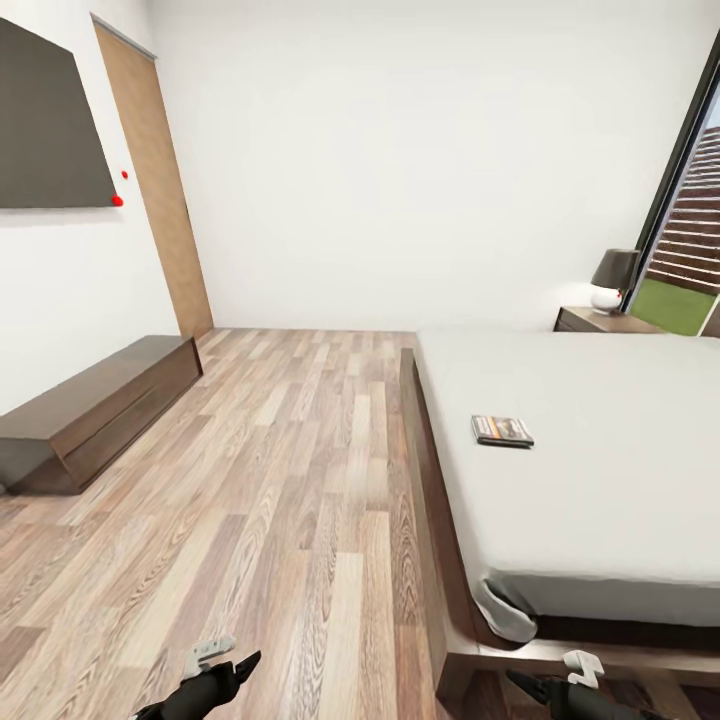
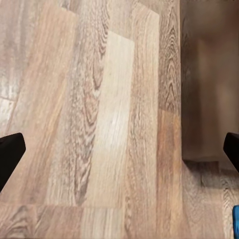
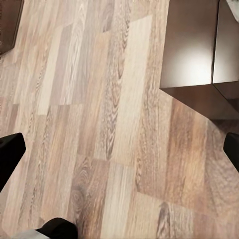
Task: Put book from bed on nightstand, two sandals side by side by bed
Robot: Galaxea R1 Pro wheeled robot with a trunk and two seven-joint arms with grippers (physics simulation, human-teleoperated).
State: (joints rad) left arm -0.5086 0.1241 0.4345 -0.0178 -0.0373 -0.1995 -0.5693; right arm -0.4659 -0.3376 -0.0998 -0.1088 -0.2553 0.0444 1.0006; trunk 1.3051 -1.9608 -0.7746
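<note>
Lying flat on the grey mattress of the bed (image 1: 600, 470), the book (image 1: 502, 431) is sitting well apart from both grippers, which are hanging low over the plank floor (image 1: 280, 480). The left gripper (image 2: 119, 149) and right gripper (image 3: 119, 149) are both spreading their fingers wide, holding nothing. A blue sliver (image 2: 236, 221) is peeking into the left wrist view.

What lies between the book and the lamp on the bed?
In the head view, only bare grey mattress of the bed stretches from the book toward the lamp on the nightstand.
</note>
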